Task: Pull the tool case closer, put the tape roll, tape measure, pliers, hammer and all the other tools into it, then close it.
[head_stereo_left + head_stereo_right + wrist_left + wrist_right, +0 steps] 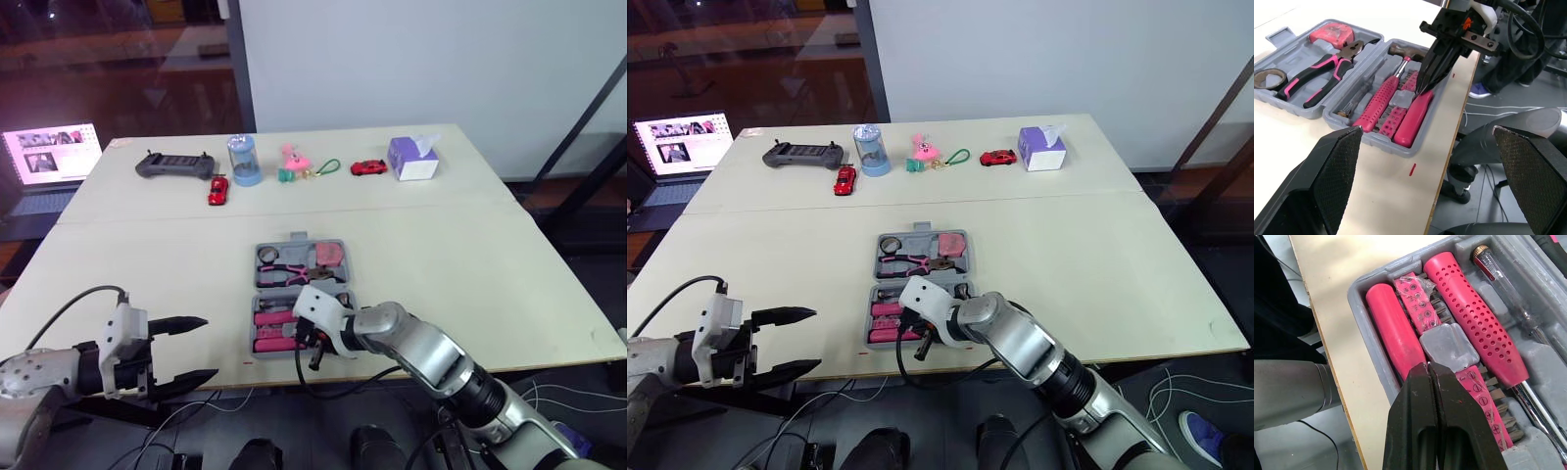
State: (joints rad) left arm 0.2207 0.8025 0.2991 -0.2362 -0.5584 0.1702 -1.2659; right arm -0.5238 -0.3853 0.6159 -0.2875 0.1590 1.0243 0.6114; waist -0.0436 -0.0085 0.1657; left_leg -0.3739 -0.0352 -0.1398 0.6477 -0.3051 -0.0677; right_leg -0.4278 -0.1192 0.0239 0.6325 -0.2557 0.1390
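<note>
Grey plastic tool case point(259, 248) lying open near the front edge of the pale worktop point(441, 255), pink-handled pliers point(284, 277) and pink-handled hammer point(1474, 308) inside; right gripper point(1428, 366) with fingers point(1415, 401) pressed together over the case's near half; left gripper point(209, 347) spread open, empty, at the front edge, left of the case

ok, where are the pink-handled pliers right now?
Left eye view: the pink-handled pliers lie in the far half of the open grey plastic tool case, handles by the black tape roll, jaws by the red tape measure.
</note>
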